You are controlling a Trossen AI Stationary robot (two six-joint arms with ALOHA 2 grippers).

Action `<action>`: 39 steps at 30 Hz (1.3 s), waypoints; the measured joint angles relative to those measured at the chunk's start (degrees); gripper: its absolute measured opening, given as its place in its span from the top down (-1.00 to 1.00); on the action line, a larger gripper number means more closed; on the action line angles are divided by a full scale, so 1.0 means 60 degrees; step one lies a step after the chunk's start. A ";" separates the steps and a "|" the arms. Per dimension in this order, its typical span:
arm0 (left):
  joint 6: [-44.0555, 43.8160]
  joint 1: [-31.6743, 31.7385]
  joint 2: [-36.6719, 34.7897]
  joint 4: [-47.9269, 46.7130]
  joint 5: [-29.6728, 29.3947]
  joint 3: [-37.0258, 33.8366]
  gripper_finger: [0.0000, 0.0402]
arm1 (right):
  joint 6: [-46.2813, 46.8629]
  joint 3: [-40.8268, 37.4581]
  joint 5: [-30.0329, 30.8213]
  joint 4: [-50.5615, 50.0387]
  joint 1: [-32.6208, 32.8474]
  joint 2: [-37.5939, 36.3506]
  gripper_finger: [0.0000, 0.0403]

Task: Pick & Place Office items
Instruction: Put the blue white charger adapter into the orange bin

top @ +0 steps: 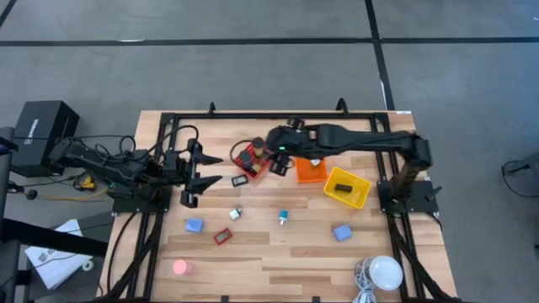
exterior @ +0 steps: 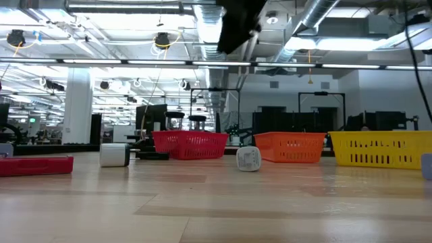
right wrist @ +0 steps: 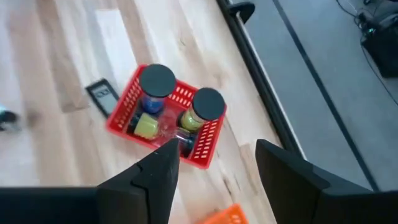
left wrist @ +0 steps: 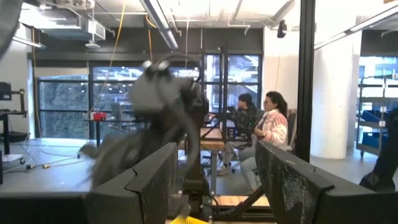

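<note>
My right gripper [top: 268, 156] hangs open above the red basket [right wrist: 163, 121], nothing between its fingers. The basket holds two black-capped round pieces [right wrist: 157, 81] and yellow-green bits. A black rectangle [right wrist: 101, 93] lies on the table beside it. Loose on the wood lie two blue blocks [top: 194, 225], a red-framed piece [top: 222, 236], a pink disc [top: 180, 268] and small silvery bits [top: 236, 214]. My left gripper [top: 215, 169] waits open at the table's left side, raised and pointing across the table.
An orange basket [top: 310, 171] and a yellow basket [top: 358, 194] holding a black item stand right of the red one. A white round lamp [top: 385, 273] sits at the near right corner. A black frame [top: 253, 115] borders the table. People sit in the room beyond [left wrist: 267, 124].
</note>
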 joint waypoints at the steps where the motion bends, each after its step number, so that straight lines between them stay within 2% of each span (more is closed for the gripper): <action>1: 0.0000 0.0000 0.0024 0.0044 0.0000 0.0001 -0.06 | 0.0104 -0.0288 -0.0001 0.0014 0.0086 -0.0341 0.00; 16: 0.0000 0.0000 0.0057 -0.0004 0.0011 0.0004 -0.06 | 0.1032 -0.4884 -0.0081 0.1672 0.1663 -0.5200 0.08; 25: -0.0004 0.0000 0.0057 0.0001 0.0022 0.0004 -0.06 | 0.1064 -0.7747 -0.0113 0.4189 0.3100 -0.7829 0.15; 31: -0.0004 0.0000 0.0057 0.0002 0.0018 0.0004 -0.06 | 0.1059 -0.8695 -0.0117 0.5039 0.3946 -0.8657 0.20; 39: -0.0066 0.0000 0.0064 -0.0002 0.0018 0.0004 -0.06 | 0.1133 -0.8827 -0.0119 0.5006 0.5164 -0.8799 0.28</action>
